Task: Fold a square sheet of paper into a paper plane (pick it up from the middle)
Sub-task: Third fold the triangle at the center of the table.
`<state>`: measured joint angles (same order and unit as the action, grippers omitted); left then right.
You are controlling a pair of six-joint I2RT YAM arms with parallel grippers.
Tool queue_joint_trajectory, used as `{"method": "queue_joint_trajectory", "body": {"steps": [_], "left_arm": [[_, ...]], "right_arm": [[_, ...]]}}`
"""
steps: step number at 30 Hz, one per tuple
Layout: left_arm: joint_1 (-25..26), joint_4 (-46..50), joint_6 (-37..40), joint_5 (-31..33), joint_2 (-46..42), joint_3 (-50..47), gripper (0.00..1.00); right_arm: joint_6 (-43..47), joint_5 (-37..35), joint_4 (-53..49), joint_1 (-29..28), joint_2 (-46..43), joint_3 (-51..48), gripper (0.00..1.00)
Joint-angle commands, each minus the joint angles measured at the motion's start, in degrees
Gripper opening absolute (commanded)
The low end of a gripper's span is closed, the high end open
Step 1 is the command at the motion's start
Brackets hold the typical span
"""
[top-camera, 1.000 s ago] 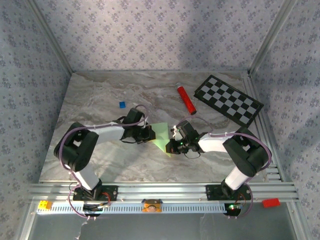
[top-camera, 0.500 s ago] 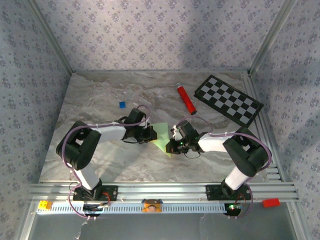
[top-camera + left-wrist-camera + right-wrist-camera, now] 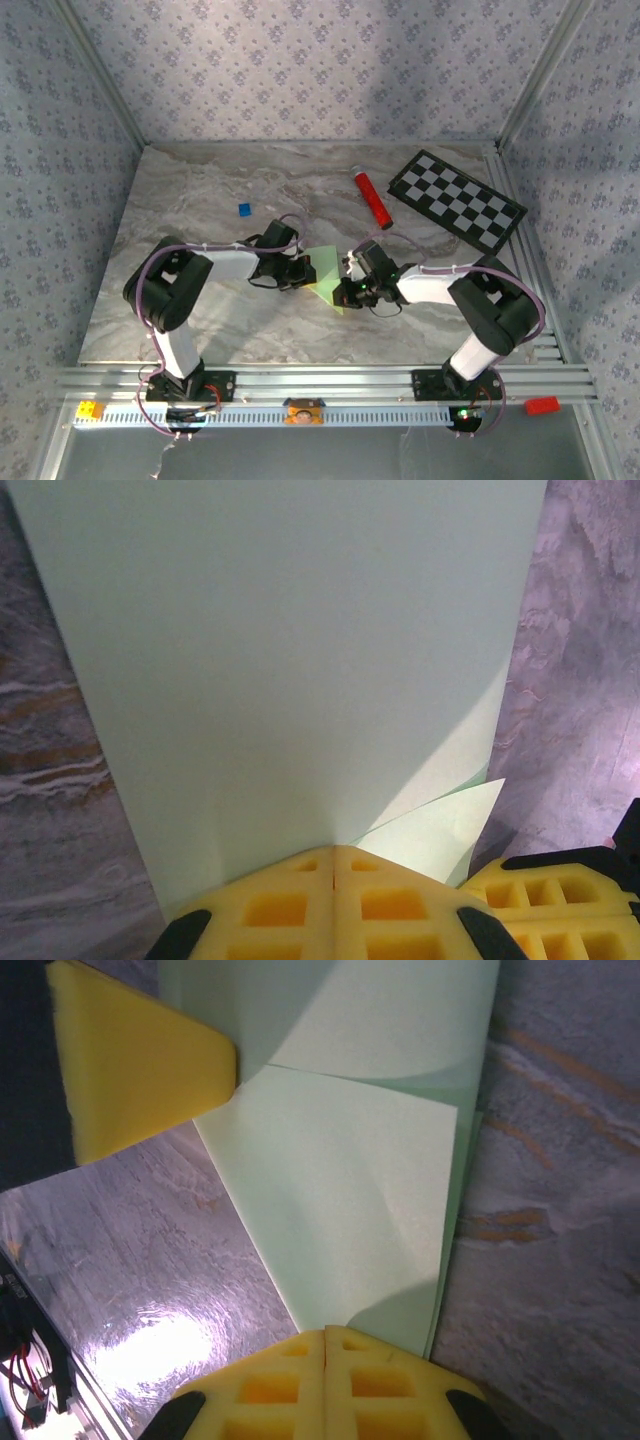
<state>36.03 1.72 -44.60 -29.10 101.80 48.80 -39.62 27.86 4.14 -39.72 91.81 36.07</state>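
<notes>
Jaws pinching paper (image 3: 325, 268), red tube (image 3: 372, 198), checkerboard (image 3: 457, 200) beyond

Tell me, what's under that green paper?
Around the green paper, marble tabletop shows, plus a folded flap of the same sheet peeking out. The spot directly beneath is covered.

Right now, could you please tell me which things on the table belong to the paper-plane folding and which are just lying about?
In the job:
- green paper, partly folded
- left gripper and right gripper, both shut on its edges

Lying about:
- red tube
- checkerboard
- small blue square
All three lie apart from the paper.
</notes>
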Motion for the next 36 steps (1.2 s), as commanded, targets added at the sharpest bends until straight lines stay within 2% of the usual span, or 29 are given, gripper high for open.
{"method": "queue_joint_trajectory", "body": {"steps": [1,8,15,19,27,36], "left_arm": [[0.02,2.53,0.65,2.98,1.98,-0.45,0.04],[0.0,3.65,1.02,2.91,1.9,-0.29,0.03],[0.01,4.13,1.6,2.8,1.9,0.15,0.03],[-0.02,4.5,1.94,3.04,2.07,0.18,0.03],[0.0,4.86,2.48,3.52,2.39,0.21,0.02],[-0.02,4.37,2.59,3.26,2.32,-0.44,0.02]], "right_arm": [[0.18,-0.42,-5.02,0.14,-1.04,1.44,0.0],[-1.26,2.22,-1.6,-0.76,1.04,5.15,0.01],[-0.65,3.28,-1.15,-1.5,8.2,10.1,0.02],[0.86,2.65,-3.61,-1.41,10.07,9.64,0.05],[0.46,2.12,-4.59,-1.23,3.39,2.79,0.06],[0.84,2.93,-4.18,-0.9,0.36,5.24,0.06]]}}
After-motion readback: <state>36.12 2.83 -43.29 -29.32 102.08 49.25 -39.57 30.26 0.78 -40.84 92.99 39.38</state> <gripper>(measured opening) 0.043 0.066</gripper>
